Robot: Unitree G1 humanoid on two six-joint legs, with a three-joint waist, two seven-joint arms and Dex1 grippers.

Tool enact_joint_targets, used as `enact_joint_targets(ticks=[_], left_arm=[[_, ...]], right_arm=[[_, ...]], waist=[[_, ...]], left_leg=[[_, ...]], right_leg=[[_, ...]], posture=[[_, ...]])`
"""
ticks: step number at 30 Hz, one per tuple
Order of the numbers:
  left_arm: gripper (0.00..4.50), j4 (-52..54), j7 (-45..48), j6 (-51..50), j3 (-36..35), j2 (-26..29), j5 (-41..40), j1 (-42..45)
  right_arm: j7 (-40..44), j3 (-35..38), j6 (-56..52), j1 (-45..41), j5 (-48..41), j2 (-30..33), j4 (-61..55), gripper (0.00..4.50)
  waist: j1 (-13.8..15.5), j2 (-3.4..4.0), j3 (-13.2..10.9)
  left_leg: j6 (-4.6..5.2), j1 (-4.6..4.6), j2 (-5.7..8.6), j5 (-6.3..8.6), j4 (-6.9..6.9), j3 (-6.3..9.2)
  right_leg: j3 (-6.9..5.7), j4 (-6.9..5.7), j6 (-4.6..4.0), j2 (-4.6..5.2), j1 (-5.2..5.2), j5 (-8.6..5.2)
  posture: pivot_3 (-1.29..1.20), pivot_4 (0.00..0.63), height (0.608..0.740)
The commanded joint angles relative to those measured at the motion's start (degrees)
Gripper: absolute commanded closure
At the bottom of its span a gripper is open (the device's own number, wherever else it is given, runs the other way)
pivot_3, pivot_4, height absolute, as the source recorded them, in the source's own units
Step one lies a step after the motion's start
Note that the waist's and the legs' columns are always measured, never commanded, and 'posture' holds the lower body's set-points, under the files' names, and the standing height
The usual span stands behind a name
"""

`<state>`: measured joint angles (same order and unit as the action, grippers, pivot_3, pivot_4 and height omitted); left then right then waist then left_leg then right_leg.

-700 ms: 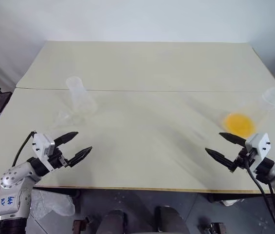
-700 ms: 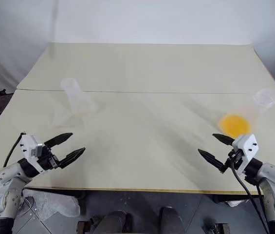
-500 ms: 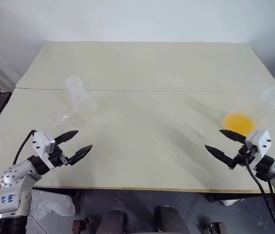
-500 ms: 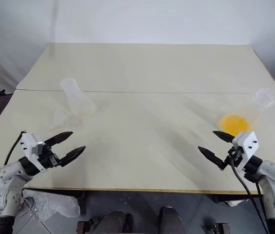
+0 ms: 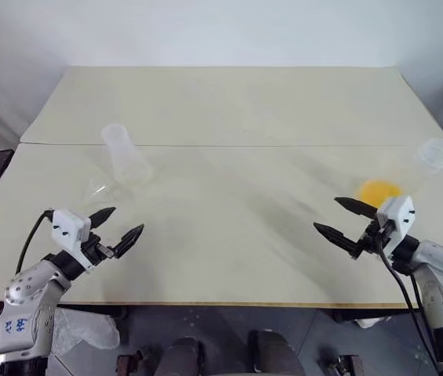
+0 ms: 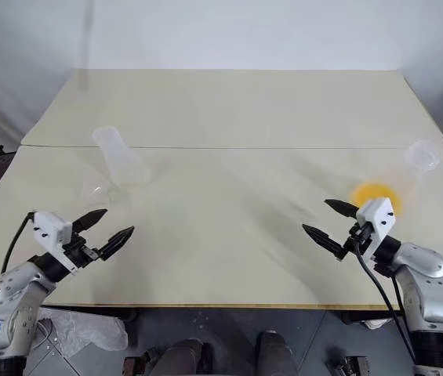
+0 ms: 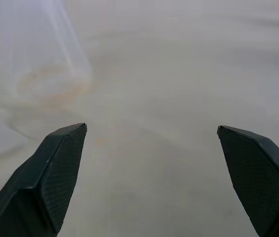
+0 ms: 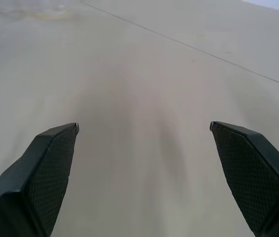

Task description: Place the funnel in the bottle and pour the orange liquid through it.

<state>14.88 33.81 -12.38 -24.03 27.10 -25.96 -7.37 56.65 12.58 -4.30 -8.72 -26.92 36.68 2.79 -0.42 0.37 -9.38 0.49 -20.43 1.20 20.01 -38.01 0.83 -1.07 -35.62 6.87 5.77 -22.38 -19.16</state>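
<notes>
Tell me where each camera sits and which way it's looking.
Head pair: above, looking forward and down at the table; both arms, open left pincer and right pincer.
Left wrist: along its fingers toward the bottle.
Right wrist: along its fingers over tabletop.
Shared: head and left wrist views show the bottle.

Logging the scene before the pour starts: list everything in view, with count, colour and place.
table: one, cream, two boards meeting at a seam.
bottle: one, clear, left side, straddling the seam.
funnel: one, clear, close beside the bottle on its near side.
flask: one, clear, far right edge.
orange liquid: one patch, yellow-orange, in the flask's base.
left claw: one, black fingers, open, empty, near left.
right claw: one, black fingers, open, empty, near right, beside the orange liquid.
</notes>
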Motion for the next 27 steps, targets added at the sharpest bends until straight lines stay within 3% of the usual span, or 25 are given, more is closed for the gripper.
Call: enact_joint_targets(ticks=[1,5,10,16,20,24,27], left_arm=[[0.0,7.8,-3.6,0.7,-4.0,-2.8,-3.2,-4.5],[0.0,13.1,-7.6,0.9,-3.5,-6.1,-2.5,-7.7],[0.0,10.0,-12.3,-3.0,-3.7,-3.6,-2.1,0.0],[0.0,-4.0,-12.2,-3.8,0.3,1.3,1.4,15.5],[0.0,-12.7,-11.7,-2.2,2.2,2.1,3.5,23.5],[0.0,-28.1,-7.5,2.0,6.6,2.8,6.6,35.4],[0.0,-33.4,-6.1,4.7,7.6,2.5,7.7,39.1]], right_arm=[[0.7,-0.8,-0.3,-2.0,-0.4,-0.6,-0.3,0.03],[2.1,-2.1,0.2,-5.1,0.0,-0.9,2.0,0.03],[3.1,-2.6,0.1,-6.5,0.1,-0.7,2.7,0.03],[3.0,-2.2,-0.5,-5.0,-0.3,-0.7,0.6,0.03],[2.2,-1.8,-1.0,-3.5,-0.5,-0.8,-1.2,0.03],[0.3,-1.7,-1.6,-1.6,-0.4,-1.5,-3.9,0.03],[0.0,-1.7,-2.1,-0.6,-0.7,-1.5,-5.4,0.03]], waist=[[0.2,-0.03,0.0],[0.7,-0.09,-0.1],[1.5,-0.15,-0.1],[1.7,-0.15,-0.1],[1.6,-0.18,-0.1],[1.6,-0.34,-0.2],[1.5,-0.34,-0.2]], left_leg=[[0.0,0.0,0.0,0.0,0.0,0.01],[0.0,0.0,0.02,0.0,-0.13,0.08],[-0.01,0.01,0.02,-0.03,-0.19,0.12],[-0.01,-0.03,0.07,-0.02,-0.18,0.1],[-0.01,-0.17,0.07,-0.02,-0.24,0.11],[-0.03,-0.21,0.08,-0.04,-0.33,0.08],[-0.05,-0.3,0.08,-0.05,-0.5,0.09]], right_leg=[[0.0,0.0,0.0,0.0,0.01,0.0],[-0.03,0.02,0.0,0.01,0.12,0.0],[-0.04,0.05,-0.01,-0.01,0.19,0.0],[-0.12,-0.06,0.0,-0.04,0.08,0.0],[-0.21,-0.3,0.03,-0.1,-0.03,0.02],[-0.5,-0.32,0.06,-0.18,-0.07,0.03],[-0.79,-0.37,0.08,-0.17,-0.08,0.04]], posture=[[0.0,0.15,0.74],[0.0,0.15,0.74],[0.0,0.15,0.74],[0.0,0.15,0.74],[0.0,0.15,0.74],[0.0,0.15,0.74],[0.0,0.15,0.74]])
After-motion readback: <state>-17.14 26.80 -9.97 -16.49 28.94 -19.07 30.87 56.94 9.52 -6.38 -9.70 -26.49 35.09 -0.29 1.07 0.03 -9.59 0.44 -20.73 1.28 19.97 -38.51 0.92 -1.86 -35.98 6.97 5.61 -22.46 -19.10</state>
